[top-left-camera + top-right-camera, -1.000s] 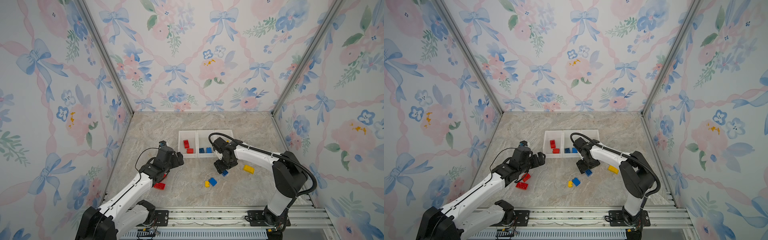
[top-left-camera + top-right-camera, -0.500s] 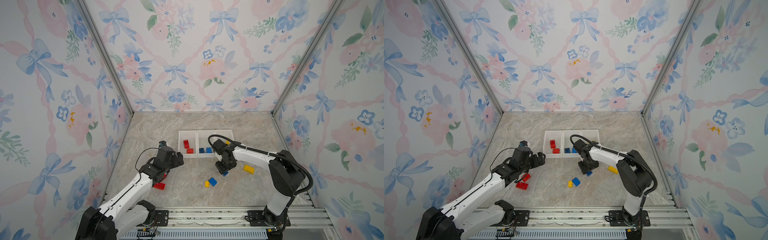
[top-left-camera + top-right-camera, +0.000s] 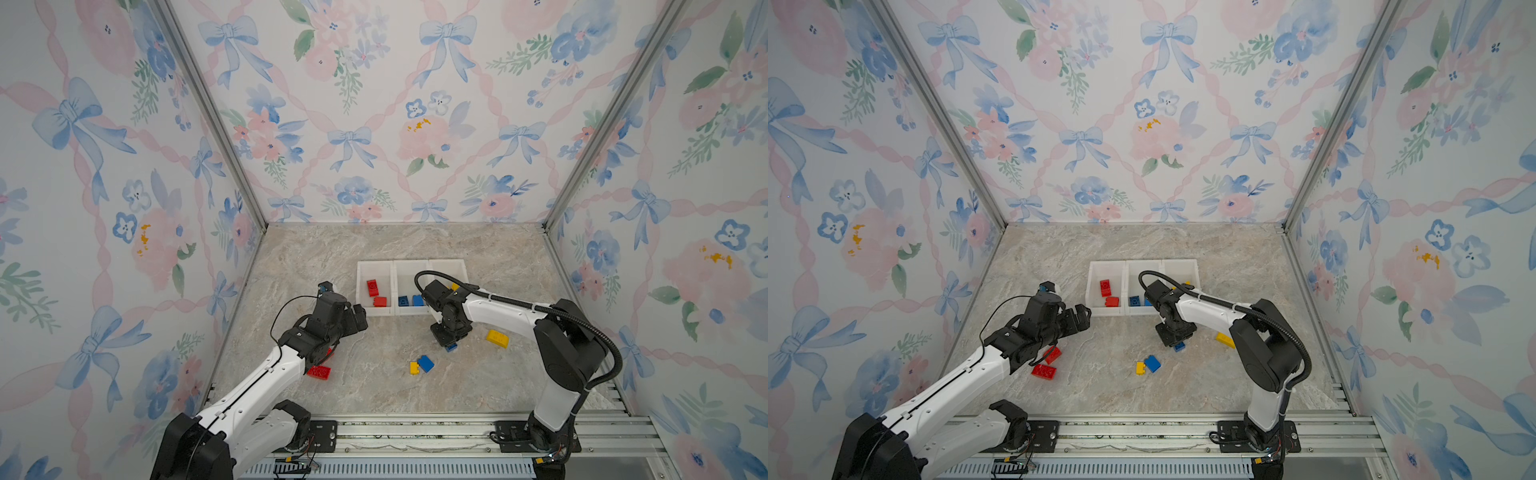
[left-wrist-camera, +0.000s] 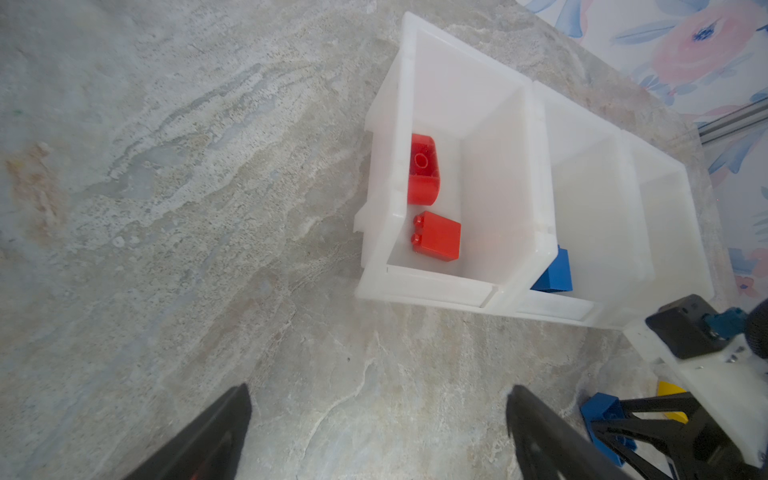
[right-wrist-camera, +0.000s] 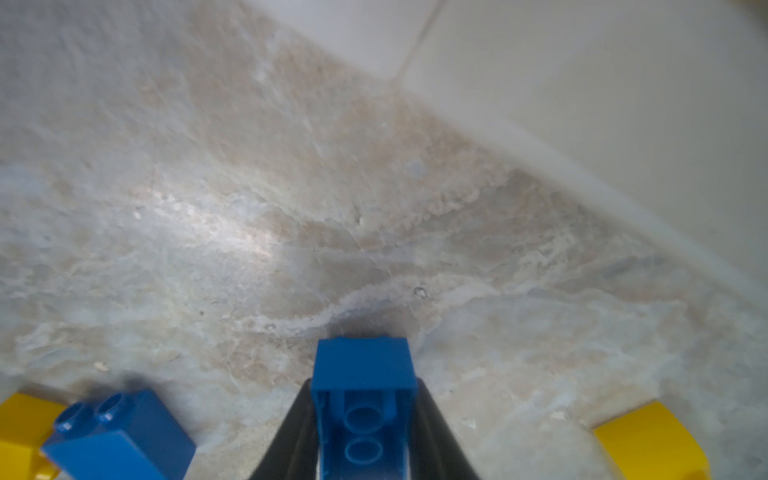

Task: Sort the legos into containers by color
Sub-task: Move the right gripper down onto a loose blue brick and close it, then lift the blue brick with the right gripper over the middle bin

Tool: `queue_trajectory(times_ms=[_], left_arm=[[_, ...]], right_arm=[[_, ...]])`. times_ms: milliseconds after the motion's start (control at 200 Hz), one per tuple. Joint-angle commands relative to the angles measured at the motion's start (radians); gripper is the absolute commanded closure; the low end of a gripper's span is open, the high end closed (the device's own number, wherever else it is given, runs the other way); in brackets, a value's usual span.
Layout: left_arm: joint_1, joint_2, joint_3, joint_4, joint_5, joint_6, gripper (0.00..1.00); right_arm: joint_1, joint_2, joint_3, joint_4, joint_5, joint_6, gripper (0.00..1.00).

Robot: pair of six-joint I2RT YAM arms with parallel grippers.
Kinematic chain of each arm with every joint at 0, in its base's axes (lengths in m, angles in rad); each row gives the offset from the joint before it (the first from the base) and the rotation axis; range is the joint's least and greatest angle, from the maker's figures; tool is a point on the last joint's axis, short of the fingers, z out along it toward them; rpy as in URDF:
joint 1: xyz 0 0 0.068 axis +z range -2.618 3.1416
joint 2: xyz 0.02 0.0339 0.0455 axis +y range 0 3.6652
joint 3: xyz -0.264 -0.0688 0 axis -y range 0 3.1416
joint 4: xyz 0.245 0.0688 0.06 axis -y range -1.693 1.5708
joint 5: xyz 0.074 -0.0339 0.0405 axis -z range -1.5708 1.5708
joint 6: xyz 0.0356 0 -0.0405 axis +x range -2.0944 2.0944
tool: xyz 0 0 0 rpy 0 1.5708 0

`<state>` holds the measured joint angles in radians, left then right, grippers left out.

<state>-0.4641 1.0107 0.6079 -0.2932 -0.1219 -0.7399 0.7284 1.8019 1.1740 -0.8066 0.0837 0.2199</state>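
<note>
Floral bow wallpaper (image 3: 353, 124) on three walls. Marbled beige bench (image 3: 332, 249), matte, veined grey. White bins (image 3: 394, 286), three in a row, sit mid-bench. Two red bricks (image 3: 372, 287) lie in the end bin nearest the left arm. Blue pair (image 3: 403, 301) in the middle bin. Yellow brick (image 3: 455, 286) in the third, mostly hidden by the right arm. Right pincer (image 3: 449, 343) just in front of the bins, pinched narrow on a blue brick (image 5: 364, 365), low at the bench. Left pincer (image 4: 380, 392) wide, empty, off the bins' red-end corner. Loose bricks (image 3: 424, 363), yellow, blue and red, lie farther out.
</note>
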Motion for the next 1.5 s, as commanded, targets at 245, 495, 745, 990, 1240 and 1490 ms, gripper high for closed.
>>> queue_trajectory(times_ms=[245,495,745,990,1240,1490], left_arm=[[0.004,-0.012,0.000,-0.004,-0.002,0.014,0.02],[0.005,-0.015,0.002,-0.004,-0.002,0.014,0.02],[0.005,-0.014,0.002,-0.004,-0.001,0.010,0.02],[0.005,-0.006,0.007,-0.004,0.001,0.006,0.02],[0.005,-0.015,0.005,-0.004,0.002,0.000,0.02],[0.004,-0.025,-0.001,-0.004,0.005,-0.006,0.02]], right_arm=[[0.020,-0.057,0.086,-0.057,-0.007,0.035,0.72],[0.034,-0.061,0.220,-0.091,-0.022,0.047,0.72],[0.034,-0.017,0.375,-0.097,-0.023,0.044,0.72],[0.010,0.116,0.568,-0.068,-0.025,0.039,0.72],[-0.034,0.288,0.738,-0.016,0.002,0.058,0.72],[-0.076,0.444,0.870,-0.005,-0.003,0.093,0.72]])
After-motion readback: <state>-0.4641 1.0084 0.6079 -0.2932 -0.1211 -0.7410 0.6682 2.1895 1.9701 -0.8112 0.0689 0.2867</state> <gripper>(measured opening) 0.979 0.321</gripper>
